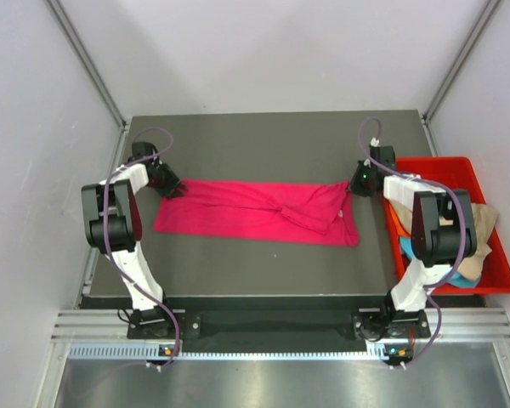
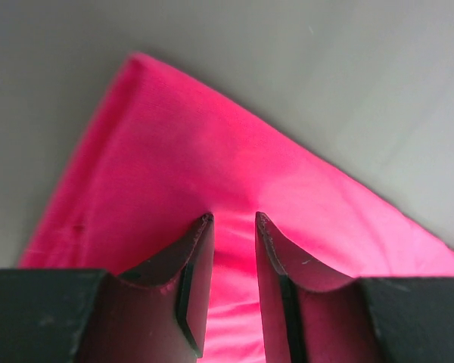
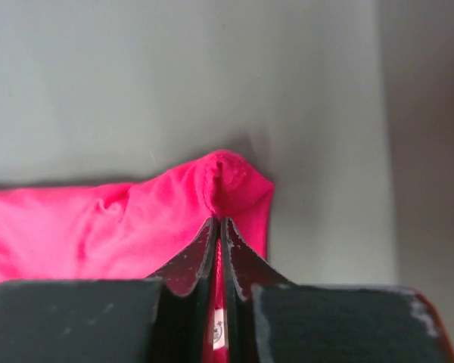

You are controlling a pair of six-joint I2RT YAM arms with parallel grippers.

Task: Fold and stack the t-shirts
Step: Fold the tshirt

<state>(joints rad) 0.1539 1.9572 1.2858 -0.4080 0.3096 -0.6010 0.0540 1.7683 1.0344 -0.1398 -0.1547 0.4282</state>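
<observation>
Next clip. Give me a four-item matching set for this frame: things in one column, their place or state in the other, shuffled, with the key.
Things:
1. pink t-shirt
2. red bin
3. left gripper
4. right gripper

Place or state:
A. pinched shut on a corner of the cloth
B. jaws apart, over the cloth's other end
C. spread out flat between the two arms
D. at the right edge of the table

Pairs: 1-C, 2-D, 3-B, 4-A

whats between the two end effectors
The magenta t-shirt, spread flat from the left end effector to the right end effector; the top view shows it.
</observation>
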